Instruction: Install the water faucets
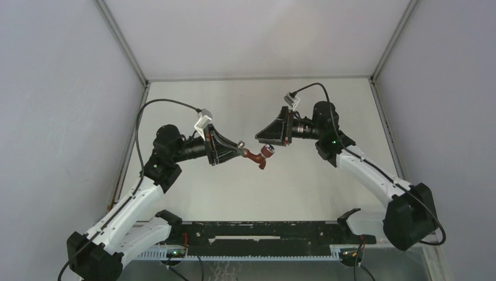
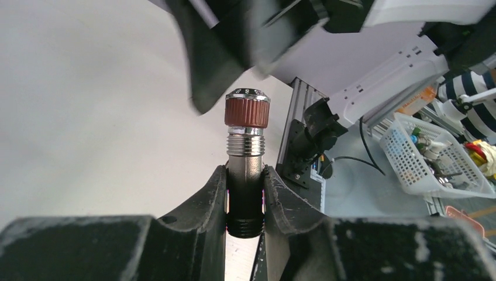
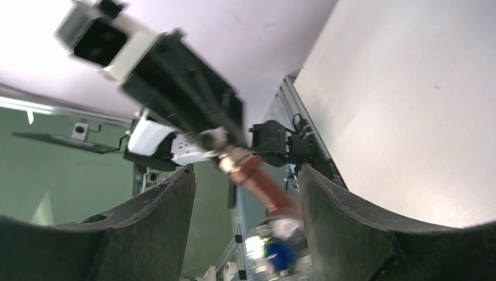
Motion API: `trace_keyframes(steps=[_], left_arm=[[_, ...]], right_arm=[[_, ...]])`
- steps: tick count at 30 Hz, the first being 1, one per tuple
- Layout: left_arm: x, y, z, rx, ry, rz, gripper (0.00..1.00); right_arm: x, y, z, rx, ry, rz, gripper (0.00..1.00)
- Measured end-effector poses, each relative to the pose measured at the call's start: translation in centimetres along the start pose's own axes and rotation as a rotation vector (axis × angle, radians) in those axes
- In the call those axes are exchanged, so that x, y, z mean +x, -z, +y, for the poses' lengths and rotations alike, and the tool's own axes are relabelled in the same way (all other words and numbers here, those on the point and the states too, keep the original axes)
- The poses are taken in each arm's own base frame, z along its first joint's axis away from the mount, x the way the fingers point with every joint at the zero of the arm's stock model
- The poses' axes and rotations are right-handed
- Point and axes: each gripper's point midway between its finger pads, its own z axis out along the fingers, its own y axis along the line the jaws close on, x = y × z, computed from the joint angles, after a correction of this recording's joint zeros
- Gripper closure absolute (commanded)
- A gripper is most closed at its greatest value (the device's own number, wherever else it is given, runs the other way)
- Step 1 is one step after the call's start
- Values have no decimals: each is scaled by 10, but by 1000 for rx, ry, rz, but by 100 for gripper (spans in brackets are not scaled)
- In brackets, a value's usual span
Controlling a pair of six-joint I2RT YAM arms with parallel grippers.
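Faucet [image 1: 255, 156] first, from the top view: the reddish-brown piece hangs in the air above the bench [image 1: 245, 99]. One end is clamped in the left fingers [image 1: 235, 147], and the right fingers [image 1: 264, 138] stand open just beside its knob end, gripping nothing.

In the left wrist view, the fingers [image 2: 213, 196] pinch the threaded metal stem [image 2: 245, 181] from both sides, and the red-brown collar [image 2: 247, 112] sticks out beyond their tips.

In the right wrist view, the parted fingers [image 3: 169, 205] bracket the faucet body [image 3: 260, 184], which runs between them and seems to touch neither, though blur makes this uncertain.

The step looks like a handover or a twist of the knob end. To do it well, centre that end between the right fingers, close squarely, and hold the left grip firm so the stem does not tilt.
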Motion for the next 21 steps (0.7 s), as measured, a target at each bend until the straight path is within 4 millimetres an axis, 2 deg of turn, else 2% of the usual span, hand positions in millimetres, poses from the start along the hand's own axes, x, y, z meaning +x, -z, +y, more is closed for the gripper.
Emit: trace_keyframes(steps=[3, 5, 10, 13, 16, 19, 21], left_arm=[[-2, 2, -7, 25, -15, -3, 100], [-2, 3, -10, 34, -19, -2, 100], [-2, 3, -11, 37, -19, -1, 100], [-2, 3, -10, 34, -19, -3, 100], [-4, 3, -8, 16, -17, -14, 100], [-13, 3, -6, -10, -6, -51, 100], [-23, 3, -7, -19, -7, -94, 100]], right_arm=[[0, -8, -28, 58, -58, 16, 29], [0, -9, -36, 79, -75, 17, 28], [-5, 3, -26, 102, 8, -39, 23], [-13, 19, -13, 131, 133, -139, 19], [-13, 36, -1, 129, 235, -222, 16], [-5, 43, -7, 127, 264, -250, 16], [2, 42, -20, 131, 252, -249, 16]])
